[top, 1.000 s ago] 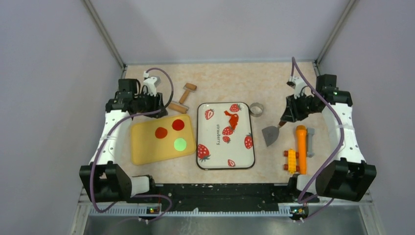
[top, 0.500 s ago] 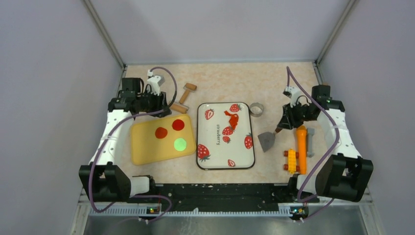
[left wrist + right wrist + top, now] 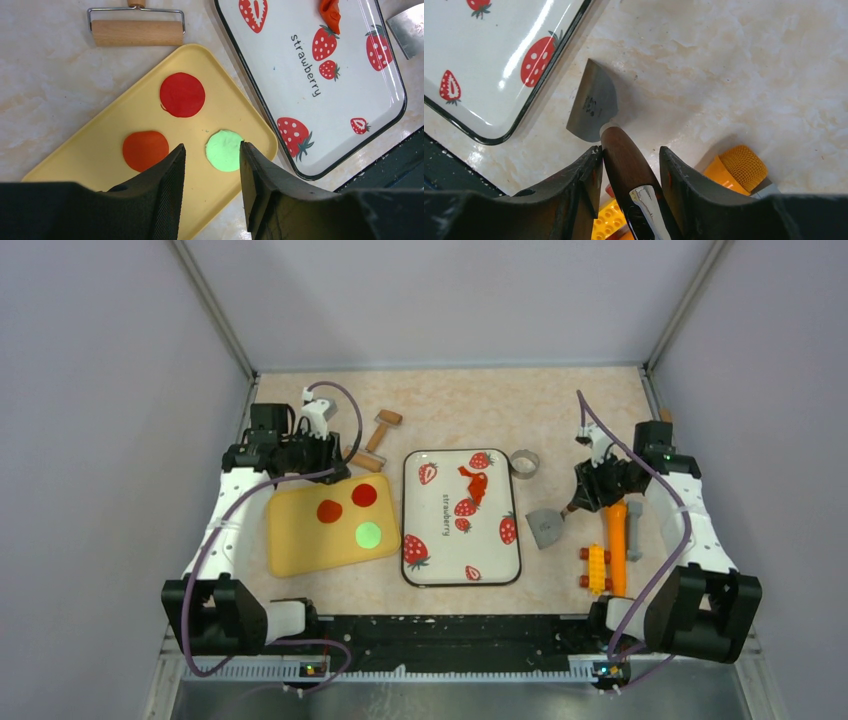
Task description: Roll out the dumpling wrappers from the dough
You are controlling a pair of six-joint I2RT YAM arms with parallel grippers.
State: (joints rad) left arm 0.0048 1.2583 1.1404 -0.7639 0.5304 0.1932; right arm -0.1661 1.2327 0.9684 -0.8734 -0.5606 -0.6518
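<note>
A ragged orange-red scrap of dough lies on the strawberry tray. Three dumpling wrappers rest on the yellow tray: red, orange-red and green. My left gripper hangs open above that tray's far edge with nothing between its fingers. My right gripper stands open around the brown handle of a metal scraper. The handle leans on the left finger, with a gap to the right one. The blade rests on the table right of the strawberry tray.
A wooden rolling pin lies behind the yellow tray. A metal ring cutter sits at the strawberry tray's far right corner. An orange tool, a grey piece and a yellow brick lie under and beside the right gripper.
The right arm has lowered the scraper, laying its blade on the table. Its jaws have widened off the handle. The left arm has barely shifted.
</note>
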